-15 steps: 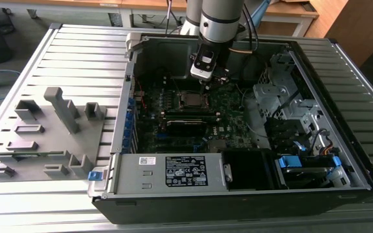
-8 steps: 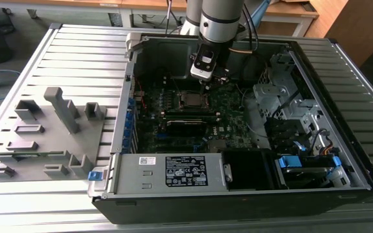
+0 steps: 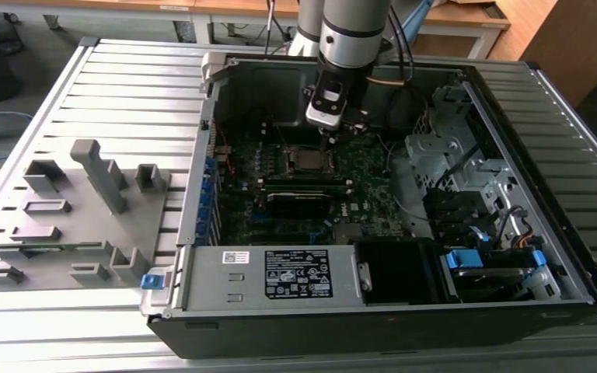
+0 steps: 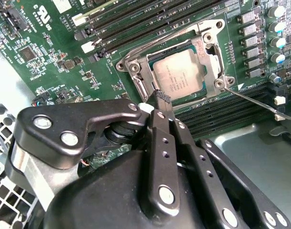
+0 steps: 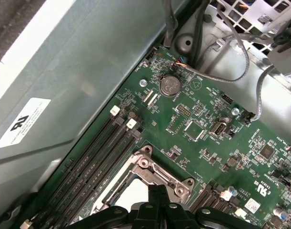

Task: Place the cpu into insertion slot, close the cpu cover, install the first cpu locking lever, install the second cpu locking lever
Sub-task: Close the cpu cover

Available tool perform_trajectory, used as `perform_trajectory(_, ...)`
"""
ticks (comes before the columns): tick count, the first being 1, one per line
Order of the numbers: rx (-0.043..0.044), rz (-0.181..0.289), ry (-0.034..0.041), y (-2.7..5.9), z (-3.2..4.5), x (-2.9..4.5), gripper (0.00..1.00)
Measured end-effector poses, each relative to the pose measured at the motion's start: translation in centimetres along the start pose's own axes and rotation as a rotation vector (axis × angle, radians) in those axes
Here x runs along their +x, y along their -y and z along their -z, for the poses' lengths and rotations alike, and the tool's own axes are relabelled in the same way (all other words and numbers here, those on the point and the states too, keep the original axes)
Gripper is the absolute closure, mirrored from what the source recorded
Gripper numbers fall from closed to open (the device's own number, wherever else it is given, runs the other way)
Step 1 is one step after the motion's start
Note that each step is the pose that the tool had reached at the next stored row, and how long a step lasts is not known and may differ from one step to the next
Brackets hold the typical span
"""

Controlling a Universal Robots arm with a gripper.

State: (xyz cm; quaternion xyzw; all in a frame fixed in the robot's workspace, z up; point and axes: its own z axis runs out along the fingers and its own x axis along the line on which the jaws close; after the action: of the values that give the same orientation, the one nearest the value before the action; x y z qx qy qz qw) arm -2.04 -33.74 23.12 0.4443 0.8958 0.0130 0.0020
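Note:
In the second wrist view the cpu (image 4: 178, 74) lies flat in the insertion slot (image 3: 306, 159) on the green motherboard. The cpu cover (image 4: 135, 67), a silver frame, lies down around it. A thin metal locking lever (image 4: 259, 104) sticks out sideways from one corner of the frame. My gripper (image 4: 163, 98) is shut with nothing between its fingers, and its tip is at the frame's edge beside the cpu. In the exterior view the gripper (image 3: 329, 134) hangs just above the slot inside the open computer case. In the first wrist view the fingertips (image 5: 157, 193) sit over the cover (image 5: 157, 171).
Black memory slots (image 4: 135, 24) run along one side of the socket, and capacitors (image 4: 276, 28) line another. Cables (image 5: 231, 71) and a metal drive cage (image 3: 444, 155) crowd the case on the exterior view's right. A grey parts fixture (image 3: 71, 217) stands outside on the exterior view's left.

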Motion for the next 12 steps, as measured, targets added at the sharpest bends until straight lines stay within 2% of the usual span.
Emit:
perform_trajectory(9, 0.0008, 0.099, -0.0024, 0.00, 0.00, 0.00, 0.89)
perform_trajectory(12, 0.0008, 0.104, -0.0026, 0.00, 0.00, 0.00, 0.89)
